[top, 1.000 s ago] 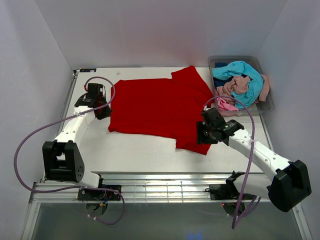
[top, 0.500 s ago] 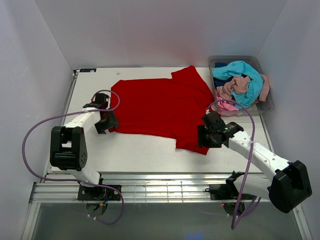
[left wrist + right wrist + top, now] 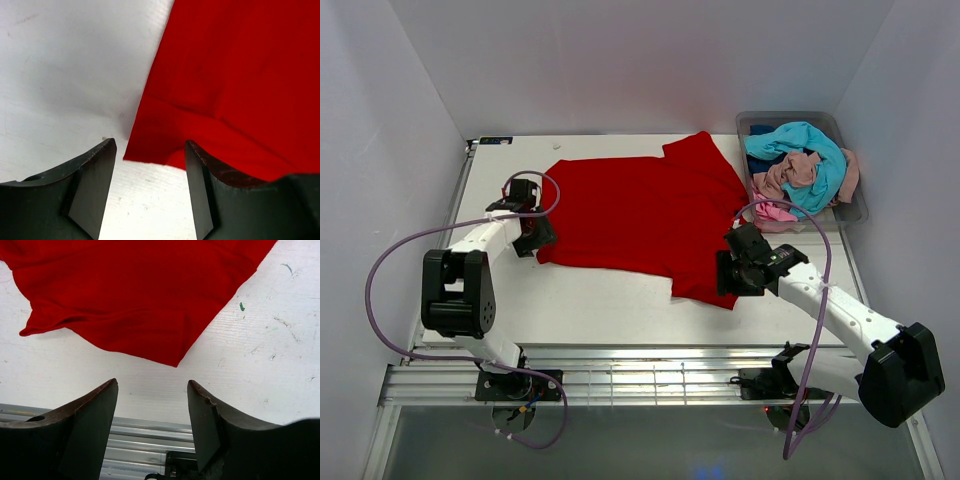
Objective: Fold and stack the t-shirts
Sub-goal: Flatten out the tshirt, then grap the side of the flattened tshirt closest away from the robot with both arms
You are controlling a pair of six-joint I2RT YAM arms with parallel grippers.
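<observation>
A bright red t-shirt (image 3: pixel 640 215) lies spread flat on the white table, one sleeve reaching toward the back right. My left gripper (image 3: pixel 533 235) sits at the shirt's left edge, open, with a red corner (image 3: pixel 150 150) just beyond its empty fingertips. My right gripper (image 3: pixel 728 272) hovers at the shirt's front right corner (image 3: pixel 172 360), open and empty, the cloth lying just ahead of its fingers. Turquoise (image 3: pixel 810 150), dusty pink (image 3: pixel 798 170) and bright pink (image 3: pixel 772 210) t-shirts are heaped in the bin.
A clear grey plastic bin (image 3: pixel 855 205) stands at the back right corner of the table. The metal rail (image 3: pixel 640 375) runs along the table's near edge, visible close under the right gripper (image 3: pixel 150 427). White walls enclose the table on three sides.
The left gripper has opened and come down toward the shirt's left edge. The right gripper opened a little wider and stayed at the front right corner.
</observation>
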